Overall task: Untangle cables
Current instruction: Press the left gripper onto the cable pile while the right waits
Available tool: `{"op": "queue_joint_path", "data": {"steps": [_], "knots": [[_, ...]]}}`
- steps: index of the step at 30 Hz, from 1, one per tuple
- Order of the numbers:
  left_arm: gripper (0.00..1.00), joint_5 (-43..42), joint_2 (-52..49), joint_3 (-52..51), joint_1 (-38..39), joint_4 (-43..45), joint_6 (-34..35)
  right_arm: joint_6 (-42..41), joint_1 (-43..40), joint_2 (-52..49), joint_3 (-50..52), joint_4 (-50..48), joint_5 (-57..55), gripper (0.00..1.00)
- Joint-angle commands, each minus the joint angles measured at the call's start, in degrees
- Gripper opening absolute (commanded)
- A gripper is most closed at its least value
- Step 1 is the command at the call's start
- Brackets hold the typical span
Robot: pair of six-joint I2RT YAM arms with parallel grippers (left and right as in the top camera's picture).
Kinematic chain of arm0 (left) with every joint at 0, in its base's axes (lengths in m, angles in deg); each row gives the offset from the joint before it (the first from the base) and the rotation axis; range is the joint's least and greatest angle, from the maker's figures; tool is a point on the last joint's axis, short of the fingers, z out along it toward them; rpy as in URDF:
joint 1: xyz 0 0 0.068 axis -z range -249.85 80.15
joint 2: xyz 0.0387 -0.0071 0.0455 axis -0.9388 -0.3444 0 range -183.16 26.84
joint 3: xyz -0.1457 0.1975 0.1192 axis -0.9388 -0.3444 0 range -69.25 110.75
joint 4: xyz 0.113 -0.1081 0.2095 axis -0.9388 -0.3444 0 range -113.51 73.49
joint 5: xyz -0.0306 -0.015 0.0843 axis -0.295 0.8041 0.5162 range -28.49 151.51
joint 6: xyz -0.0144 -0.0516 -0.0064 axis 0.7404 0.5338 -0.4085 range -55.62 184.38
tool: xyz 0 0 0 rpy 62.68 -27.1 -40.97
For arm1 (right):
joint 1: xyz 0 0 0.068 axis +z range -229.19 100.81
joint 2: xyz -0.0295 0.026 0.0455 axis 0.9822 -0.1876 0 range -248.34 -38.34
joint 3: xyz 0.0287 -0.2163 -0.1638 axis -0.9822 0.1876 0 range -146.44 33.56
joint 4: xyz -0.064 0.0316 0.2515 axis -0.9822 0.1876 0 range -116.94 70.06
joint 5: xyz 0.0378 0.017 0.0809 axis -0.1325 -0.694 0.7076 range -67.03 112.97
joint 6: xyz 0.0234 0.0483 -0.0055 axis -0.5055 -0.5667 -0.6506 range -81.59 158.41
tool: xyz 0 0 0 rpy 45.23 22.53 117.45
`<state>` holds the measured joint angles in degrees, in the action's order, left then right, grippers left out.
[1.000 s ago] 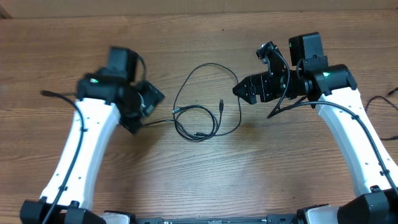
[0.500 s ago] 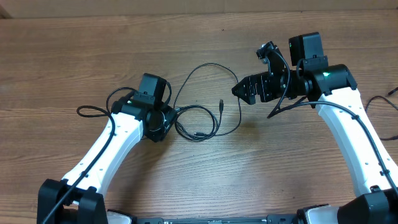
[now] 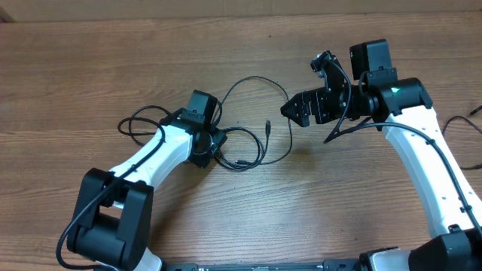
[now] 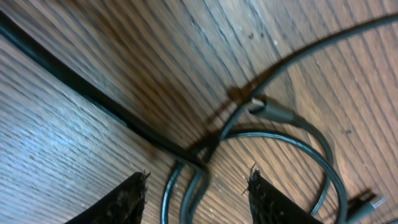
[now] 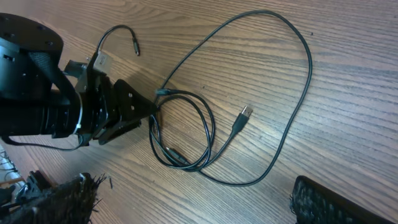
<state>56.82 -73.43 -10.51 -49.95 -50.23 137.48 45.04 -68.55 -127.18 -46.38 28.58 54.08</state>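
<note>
Overhead: left hand [image 3: 213, 143] parted, astride the cables [image 3: 254, 78].

Black cables [image 5: 212, 130] on brown wood.
Table [image 3: 90, 68]: streaked brown grain; arms [image 3: 154, 154] white with black joints, one green light [image 3: 396, 90].

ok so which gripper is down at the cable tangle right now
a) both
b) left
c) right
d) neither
b: the left gripper is low over the table at the tangle's left edge, with strands of the cables lying between its parted fingertips. The right gripper hangs open off to the right, and its wrist view shows the cables well away from its fingers.
</note>
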Motion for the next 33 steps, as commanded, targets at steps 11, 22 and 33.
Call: {"op": "queue_joint_path", "data": {"steps": [11,22,33], "knots": [[0.43,7.85,-0.68,-0.50,0.59,1.20,-1.11,0.26,0.20,-0.02,0.02,0.37,0.00,0.99],[0.31,7.80,-5.55,-0.52,2.60,4.04,-1.09,0.26,0.20,-0.02,0.02,0.35,0.00,1.00],[0.04,7.45,-1.88,2.84,-0.55,-4.15,-1.16,-0.92,0.20,-0.02,0.02,0.48,0.04,1.00]]}}
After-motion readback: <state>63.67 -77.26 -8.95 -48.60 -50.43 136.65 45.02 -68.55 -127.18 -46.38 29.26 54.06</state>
